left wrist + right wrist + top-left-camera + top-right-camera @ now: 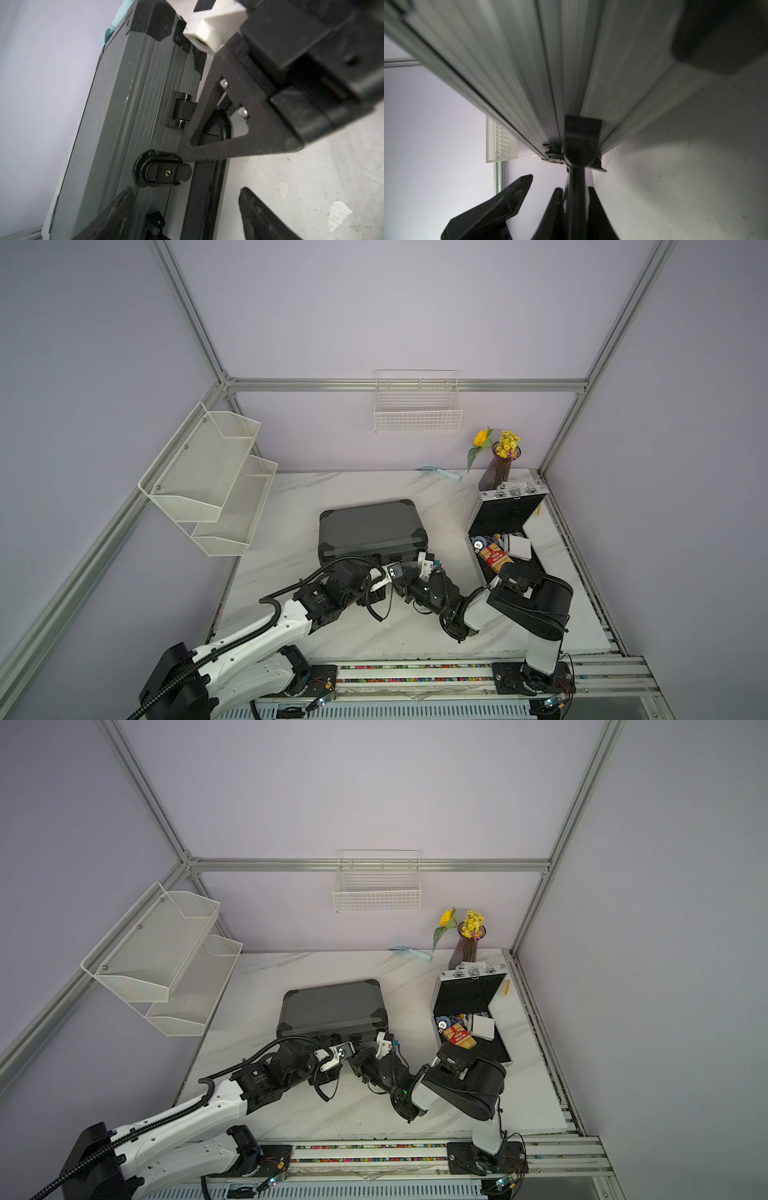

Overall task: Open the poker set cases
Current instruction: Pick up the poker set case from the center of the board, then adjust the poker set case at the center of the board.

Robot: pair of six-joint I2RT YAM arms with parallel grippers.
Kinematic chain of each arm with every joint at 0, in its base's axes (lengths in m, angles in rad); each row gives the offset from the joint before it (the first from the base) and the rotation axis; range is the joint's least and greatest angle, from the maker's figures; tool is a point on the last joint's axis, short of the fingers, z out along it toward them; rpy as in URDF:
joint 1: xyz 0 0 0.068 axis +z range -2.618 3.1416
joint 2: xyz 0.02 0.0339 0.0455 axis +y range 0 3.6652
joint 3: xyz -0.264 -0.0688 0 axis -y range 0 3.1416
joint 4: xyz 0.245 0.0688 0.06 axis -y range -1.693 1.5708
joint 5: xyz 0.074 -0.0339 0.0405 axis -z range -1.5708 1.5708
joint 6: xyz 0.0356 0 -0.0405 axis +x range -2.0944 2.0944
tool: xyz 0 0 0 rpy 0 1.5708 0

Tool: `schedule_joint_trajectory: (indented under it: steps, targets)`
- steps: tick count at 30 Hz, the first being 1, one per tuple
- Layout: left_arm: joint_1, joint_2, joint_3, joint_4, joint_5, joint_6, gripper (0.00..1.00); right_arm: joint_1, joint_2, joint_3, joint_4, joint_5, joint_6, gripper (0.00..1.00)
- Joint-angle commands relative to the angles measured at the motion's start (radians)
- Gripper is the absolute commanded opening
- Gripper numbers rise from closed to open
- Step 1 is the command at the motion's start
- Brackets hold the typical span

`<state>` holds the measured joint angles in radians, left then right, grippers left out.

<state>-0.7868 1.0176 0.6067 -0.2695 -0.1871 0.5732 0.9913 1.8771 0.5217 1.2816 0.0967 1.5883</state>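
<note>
In both top views the dark grey case (368,526) lies flat and closed at the centre of the marble table (299,497). The left gripper (388,572) and right gripper (409,570) meet at its 6 o'clock edge. Well apart at its 3 o'clock, the silver aluminium case (505,514) stands open, black-lined, with cards and small boxes inside. A vase of yellow flowers (496,468) stands at 1 o'clock.

Left wrist view: the left fingers (116,214) are spread apart beside the grey case's ribbed front and its fastened black latch (162,173).

Right wrist view: the right fingers (593,207) are clamped on the case's handle (577,187).
</note>
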Motion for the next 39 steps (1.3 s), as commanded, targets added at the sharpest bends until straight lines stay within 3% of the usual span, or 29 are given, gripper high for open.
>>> schedule_joint_trajectory:
  steps: [1, 20, 39]
  targets:
    - [-0.003, 0.009, -0.014, 0.065, -0.027, 0.061, 0.79, 0.026, -0.098, 0.069, 0.337, -0.067, -0.016, 0.00]
    - [0.001, 0.103, -0.024, 0.072, -0.042, 0.057, 0.74, 0.026, -0.111, 0.057, 0.337, -0.067, -0.028, 0.00]
    - [0.008, -0.029, -0.060, 0.152, -0.021, 0.075, 0.74, 0.026, -0.118, 0.060, 0.337, -0.082, -0.033, 0.00]
